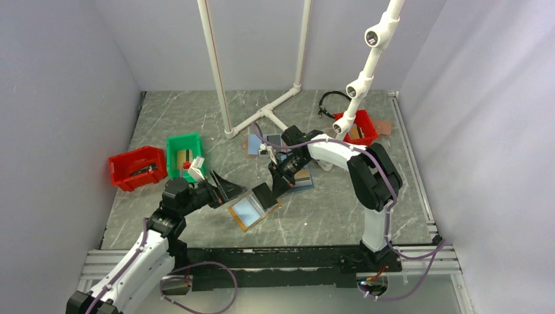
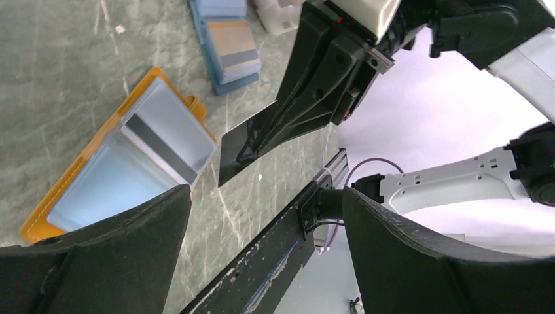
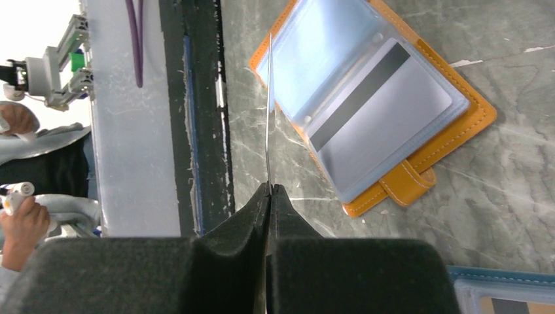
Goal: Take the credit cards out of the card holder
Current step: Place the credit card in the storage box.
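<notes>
The orange-brown card holder (image 1: 249, 210) lies open on the table, light blue inside; it also shows in the left wrist view (image 2: 98, 176) and the right wrist view (image 3: 451, 140). A grey card with a dark stripe (image 3: 379, 118) sits in its clear sleeve. My right gripper (image 1: 273, 186) is shut on a dark card (image 1: 263, 195), held edge-on (image 3: 269, 111) above the holder's right part; in the left wrist view the card (image 2: 239, 147) hangs from the black fingers (image 2: 307, 98). My left gripper (image 1: 226, 186) is open and empty, just left of the holder.
A blue holder and a brown-edged one with cards lie behind the right gripper (image 1: 302, 176), (image 1: 265, 142). A green bin (image 1: 183, 156) and a red bin (image 1: 137, 167) stand at the left, another red bin (image 1: 357, 127) at the back right. White pipe frame (image 1: 262, 118) at the back.
</notes>
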Available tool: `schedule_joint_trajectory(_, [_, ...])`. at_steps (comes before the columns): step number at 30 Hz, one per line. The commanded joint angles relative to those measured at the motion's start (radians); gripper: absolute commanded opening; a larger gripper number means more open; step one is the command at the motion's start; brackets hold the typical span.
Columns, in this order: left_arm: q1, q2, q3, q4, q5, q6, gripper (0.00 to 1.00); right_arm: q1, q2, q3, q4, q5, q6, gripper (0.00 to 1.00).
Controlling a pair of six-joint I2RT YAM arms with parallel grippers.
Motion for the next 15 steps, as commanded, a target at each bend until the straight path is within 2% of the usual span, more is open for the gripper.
schedule_joint_trajectory(1, [0.003,-0.001,-0.027,0.155,0.044,0.030,0.90,-0.002,-0.002,0.054,-0.030,-0.105,-0.027,0.00])
schedule_joint_trajectory(9, [-0.001,0.083,-0.042,0.292,0.030,0.031,0.89,-0.005,-0.040,0.054,-0.033,-0.188,-0.013,0.00])
schedule_joint_trajectory(12, [-0.027,0.196,-0.063,0.486,0.044,-0.009,0.85,-0.003,-0.025,0.065,-0.060,-0.236,-0.030,0.00])
schedule_joint_trajectory(15, [-0.070,0.265,-0.051,0.531,0.033,0.000,0.83,-0.003,-0.019,0.072,-0.075,-0.259,-0.040,0.00])
